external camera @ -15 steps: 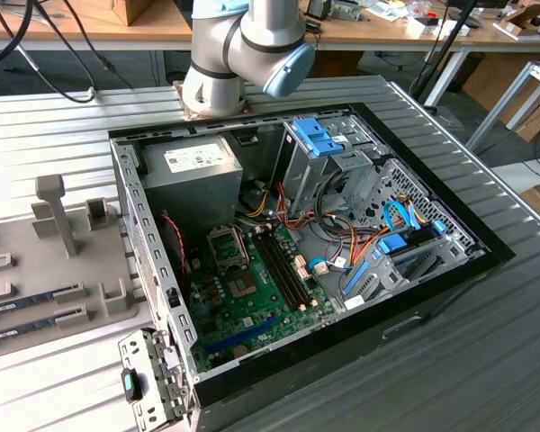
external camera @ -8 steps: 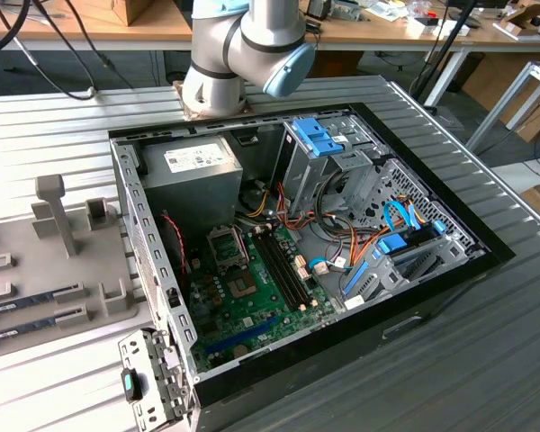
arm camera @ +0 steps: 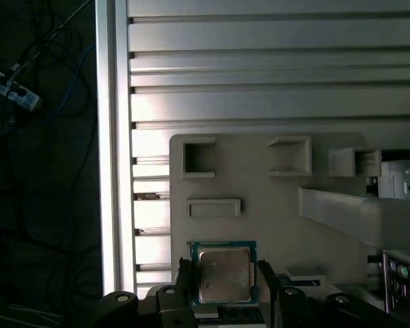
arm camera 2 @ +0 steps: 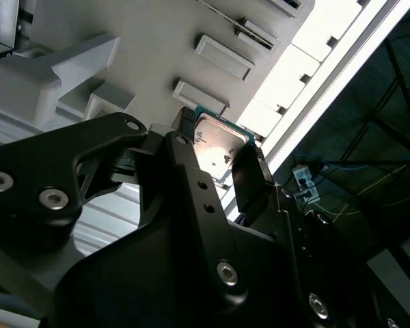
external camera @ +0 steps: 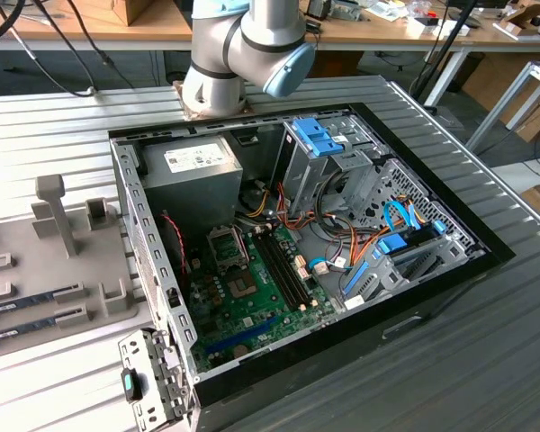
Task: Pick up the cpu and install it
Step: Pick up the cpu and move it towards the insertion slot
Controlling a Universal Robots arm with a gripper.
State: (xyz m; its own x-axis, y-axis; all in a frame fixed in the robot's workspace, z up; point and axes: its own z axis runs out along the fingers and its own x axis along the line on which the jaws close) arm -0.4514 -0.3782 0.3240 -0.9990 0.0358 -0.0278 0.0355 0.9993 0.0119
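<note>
I have the cpu [arm camera: 224, 273] pinched flat between my fingers [arm camera: 265, 287], which are closed on two opposite edges, silver top toward both wrist views, over the grey holder tray [arm camera: 260, 171] beside the open computer case [external camera: 148, 234].

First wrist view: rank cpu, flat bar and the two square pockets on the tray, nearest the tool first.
1. cpu, gripped in the tool.
2. flat bar, on the tray just beyond the cpu.
3. square pockets, beyond the bar near the tray's far edge; the two are too close to call.
</note>
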